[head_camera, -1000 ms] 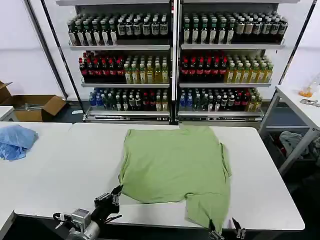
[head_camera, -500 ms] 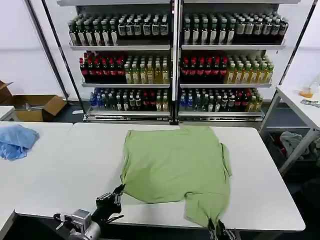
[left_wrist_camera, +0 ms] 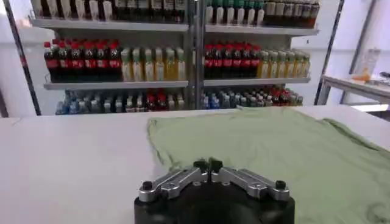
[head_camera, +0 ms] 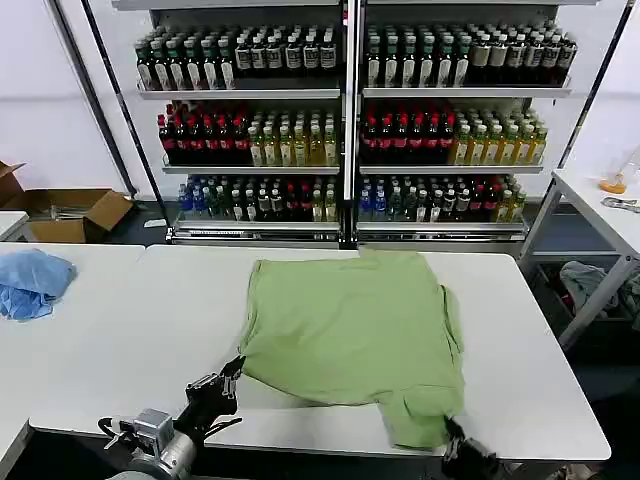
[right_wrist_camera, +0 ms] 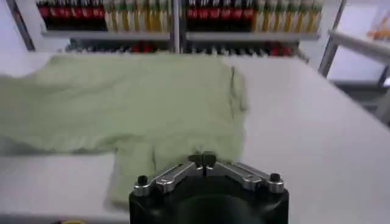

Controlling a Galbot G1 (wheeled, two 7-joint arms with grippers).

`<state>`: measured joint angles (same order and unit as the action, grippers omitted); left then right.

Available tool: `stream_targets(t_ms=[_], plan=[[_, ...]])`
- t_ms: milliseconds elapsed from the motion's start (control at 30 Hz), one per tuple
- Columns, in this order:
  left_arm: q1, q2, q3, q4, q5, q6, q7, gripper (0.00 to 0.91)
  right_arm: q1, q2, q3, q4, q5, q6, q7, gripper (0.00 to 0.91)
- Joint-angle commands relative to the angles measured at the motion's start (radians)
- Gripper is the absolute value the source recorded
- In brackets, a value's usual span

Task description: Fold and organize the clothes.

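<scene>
While the green shirt [head_camera: 352,335] lay spread flat on the white surface [head_camera: 120,340], its near right sleeve corner was pinched in the closed right tool [head_camera: 452,432] at the front edge. The left tool [head_camera: 226,377], fingers together, was gripping the shirt's near left corner.

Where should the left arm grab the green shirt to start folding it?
Likely the near left corner of the green shirt: it is already held, raised, in the left gripper.
</scene>
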<state>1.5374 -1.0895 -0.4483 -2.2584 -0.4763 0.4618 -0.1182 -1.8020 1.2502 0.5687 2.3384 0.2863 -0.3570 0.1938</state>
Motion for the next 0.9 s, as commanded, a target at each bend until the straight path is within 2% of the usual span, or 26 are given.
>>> stream_targets(t_ms=[33, 400, 667, 900], plan=[[-0.034, 0.003, -0.005, 0.026, -0.020, -0.002, 0.006, 0.050, 0.128, -0.091, 0.074, -0.012, 0.094, 0.043, 0.004, 0.000], [-0.194, 0.030, 0.052, 0.162, 0.005, 0.014, 0.006, 0.050, 0.437, -0.196, -0.029, -0.237, 0.135, 0.003, 0.021, 0.000], [-0.322, 0.042, 0.109, 0.293, 0.067, 0.029, 0.013, 0.050, 0.569, -0.248, -0.097, -0.355, 0.151, -0.007, 0.019, 0.000], [-0.402, 0.018, 0.170, 0.387, 0.143, 0.028, 0.026, 0.050, 0.648, -0.269, -0.162, -0.449, 0.140, -0.037, 0.019, 0.000]])
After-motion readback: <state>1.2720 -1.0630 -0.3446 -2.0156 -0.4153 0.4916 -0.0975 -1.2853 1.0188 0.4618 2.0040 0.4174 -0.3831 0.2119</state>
